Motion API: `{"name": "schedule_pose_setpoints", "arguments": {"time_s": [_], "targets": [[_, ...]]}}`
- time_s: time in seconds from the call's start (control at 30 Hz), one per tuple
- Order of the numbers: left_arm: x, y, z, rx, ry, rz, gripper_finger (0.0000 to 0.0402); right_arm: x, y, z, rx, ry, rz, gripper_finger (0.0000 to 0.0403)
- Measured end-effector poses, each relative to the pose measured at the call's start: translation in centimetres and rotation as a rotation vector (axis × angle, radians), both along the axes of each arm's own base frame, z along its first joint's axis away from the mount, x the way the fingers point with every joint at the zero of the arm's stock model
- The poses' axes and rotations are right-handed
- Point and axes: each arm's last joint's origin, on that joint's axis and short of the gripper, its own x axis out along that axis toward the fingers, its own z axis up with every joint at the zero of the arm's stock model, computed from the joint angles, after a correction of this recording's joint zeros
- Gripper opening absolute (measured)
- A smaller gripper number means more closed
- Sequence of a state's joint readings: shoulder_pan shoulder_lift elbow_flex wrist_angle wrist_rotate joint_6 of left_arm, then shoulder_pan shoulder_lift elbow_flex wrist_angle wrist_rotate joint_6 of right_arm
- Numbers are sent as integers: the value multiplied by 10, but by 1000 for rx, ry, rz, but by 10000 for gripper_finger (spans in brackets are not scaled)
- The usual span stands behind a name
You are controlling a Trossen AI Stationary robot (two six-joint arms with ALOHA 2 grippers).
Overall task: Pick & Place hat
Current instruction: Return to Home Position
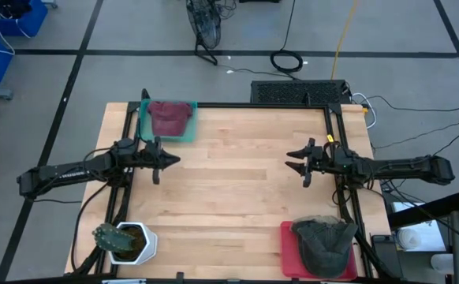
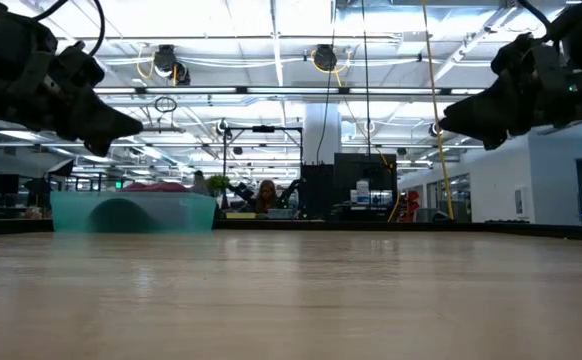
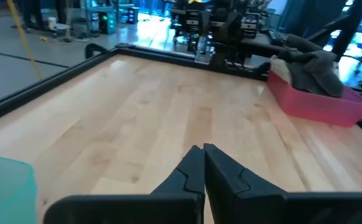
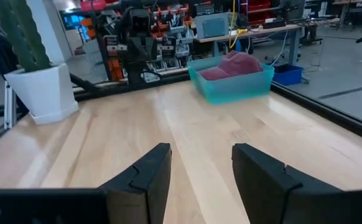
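Note:
A maroon hat (image 1: 167, 115) (image 4: 235, 64) lies in a teal bin (image 1: 166, 121) at the table's far left corner. A grey hat (image 1: 324, 243) (image 3: 311, 65) lies in a red bin (image 1: 289, 251) at the near right corner. My left gripper (image 1: 166, 161) (image 3: 203, 155) hovers shut over the table's left side, just near of the teal bin. My right gripper (image 1: 298, 164) (image 4: 201, 163) hovers open over the right side. Neither touches anything.
A potted cactus in a white pot (image 1: 125, 241) stands at the near left corner. Black frame rails (image 1: 253, 105) run along the table's edges. The bare wooden middle (image 1: 229, 181) lies between the two grippers.

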State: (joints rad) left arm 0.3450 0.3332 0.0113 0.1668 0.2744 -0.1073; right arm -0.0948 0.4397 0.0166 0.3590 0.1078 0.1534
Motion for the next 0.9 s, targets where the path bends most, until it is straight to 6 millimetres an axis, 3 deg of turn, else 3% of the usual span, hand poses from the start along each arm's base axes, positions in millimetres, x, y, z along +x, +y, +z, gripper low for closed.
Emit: {"name": "schedule_pose_setpoints", "arguments": {"time_s": [0.23, 0.6, 0.9], "targets": [[0, -1, 0, -36, -2, 24, 4, 0, 0, 1, -34, 0, 3, 155], [5, -24, -1, -26, 16, 35, 3, 1, 3, 0, 9, 0, 26, 150], [4, -30, 4, -51, -43, 9, 2, 1, 15, 4, -25, -41, 124, 68]]}}
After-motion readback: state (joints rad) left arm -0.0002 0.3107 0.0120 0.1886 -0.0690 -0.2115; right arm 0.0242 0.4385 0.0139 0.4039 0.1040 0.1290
